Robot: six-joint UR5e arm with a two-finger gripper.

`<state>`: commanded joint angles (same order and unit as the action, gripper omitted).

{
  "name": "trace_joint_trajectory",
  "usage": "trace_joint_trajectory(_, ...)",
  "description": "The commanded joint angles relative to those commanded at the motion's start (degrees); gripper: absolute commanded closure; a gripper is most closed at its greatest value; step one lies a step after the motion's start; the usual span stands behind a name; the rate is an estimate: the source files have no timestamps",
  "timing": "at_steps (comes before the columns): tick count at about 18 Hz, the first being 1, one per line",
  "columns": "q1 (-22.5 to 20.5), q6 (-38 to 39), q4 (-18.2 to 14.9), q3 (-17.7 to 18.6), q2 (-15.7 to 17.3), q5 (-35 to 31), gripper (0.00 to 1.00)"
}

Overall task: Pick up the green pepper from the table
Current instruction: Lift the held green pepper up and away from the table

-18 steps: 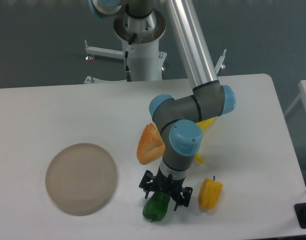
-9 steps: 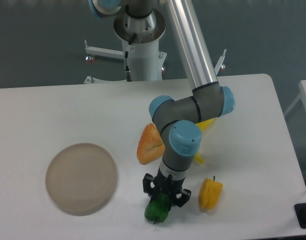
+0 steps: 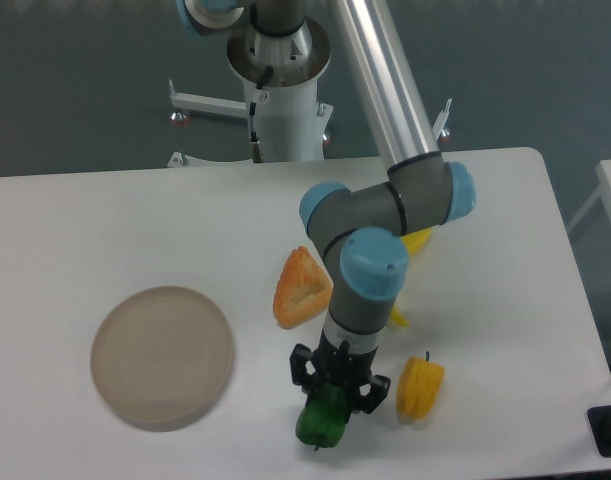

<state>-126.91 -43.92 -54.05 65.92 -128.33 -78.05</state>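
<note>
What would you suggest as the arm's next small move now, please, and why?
Probably a short, straight lift. The two-finger gripper appears closed around the top of the small glossy dark-green bell pepper, which seems to sit low over the large flat white table. Rising vertically should keep it clear of the small yellow bell pepper beside it.

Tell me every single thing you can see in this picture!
green pepper: one, dark green, near the front edge of the table, between the fingers of the hand
yellow pepper: one, yellow, just right of the green pepper
orange wedge: one, orange, middle of the table, left of the arm
yellow thing: one, mostly hidden behind the arm, cannot tell what
plate: one, beige, left side of the table
table: one, white
arm: one, silver, grey and blue, reaching down from the back
hand: one, black, closed on the green pepper
</note>
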Motion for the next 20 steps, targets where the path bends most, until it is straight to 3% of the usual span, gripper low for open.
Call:
trace_joint_trajectory(4,-2.5,-7.8,-0.5,0.7,2.5,-0.4,0.72)
trace_joint_trajectory(9,-5.6,-17.1,-4.5,0.7,5.2,-3.9,0.72)
trace_joint_trajectory(20,-6.3,-21.3,-4.9,0.6,5.4,-7.5,0.72)
